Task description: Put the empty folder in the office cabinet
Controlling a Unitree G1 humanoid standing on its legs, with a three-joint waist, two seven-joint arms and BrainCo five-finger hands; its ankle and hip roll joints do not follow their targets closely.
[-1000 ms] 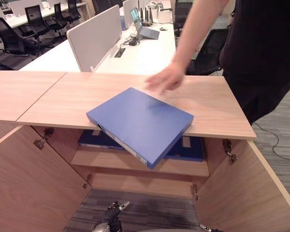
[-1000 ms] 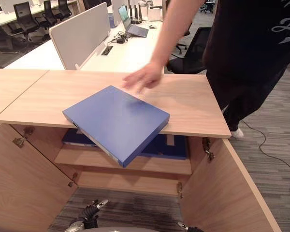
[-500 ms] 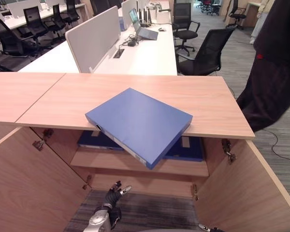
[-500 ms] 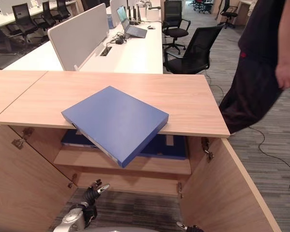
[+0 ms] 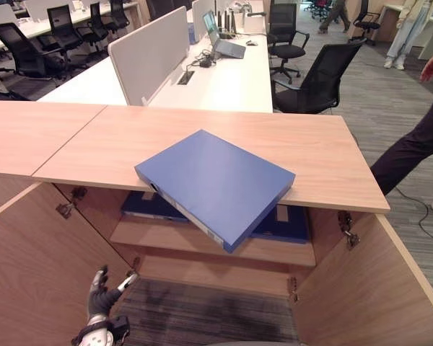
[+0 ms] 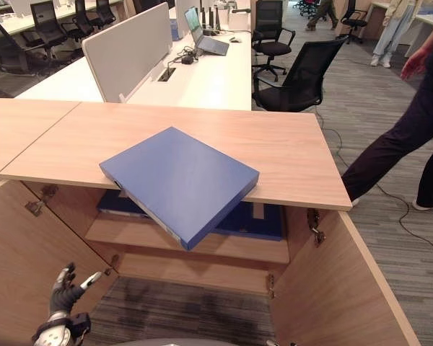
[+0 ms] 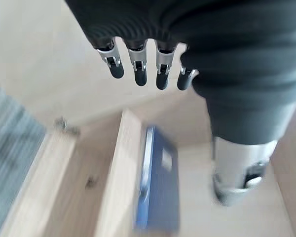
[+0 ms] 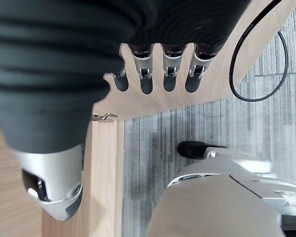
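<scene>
blue folder (image 5: pixel 215 184) lies flat and skewed on the cabinet top (image 5: pixel 325 155), one corner hanging out past the front edge above the open cabinet (image 5: pixel 224 249), and nothing touches it. under that corner, on the inner shelf (image 5: pixel 202 241), two more blue folders (image 5: pixel 148 207) lie flat side by side, the right one half hidden behind the overhanging corner. both cabinet doors (image 5: pixel 36 259) stand swung wide, hinges showing on the inside walls, grey carpet (image 5: pixel 202 313) showing at the bottom between them.

left hand (image 5: pixel 101 288) is low near the left door, well below the folder and well apart from it, fingers (image 7: pixel 138 74) straight and spread, thumb out to the side, holding nothing; its wrist view looks into the cabinet past those fingers at a blurred blue folder on the shelf. right hand (image 8: pixel 160 74) shows in its own wrist view, fingers straight in a row, thumb apart, empty too, with a wooden door panel (image 8: pixel 106 173) and carpet past it.

beyond the cabinet top stretches a long white desk (image 5: pixel 224 79) with a pale divider screen (image 5: pixel 151 54), a laptop (image 5: pixel 220 36) toward its far end, and black office chairs (image 5: pixel 314 76) pulled up at the right. at the right edge a person (image 6: pixel 411 137) in dark trousers walks across the carpet, one hand (image 6: pixel 417 61) showing, well away from the folder.
</scene>
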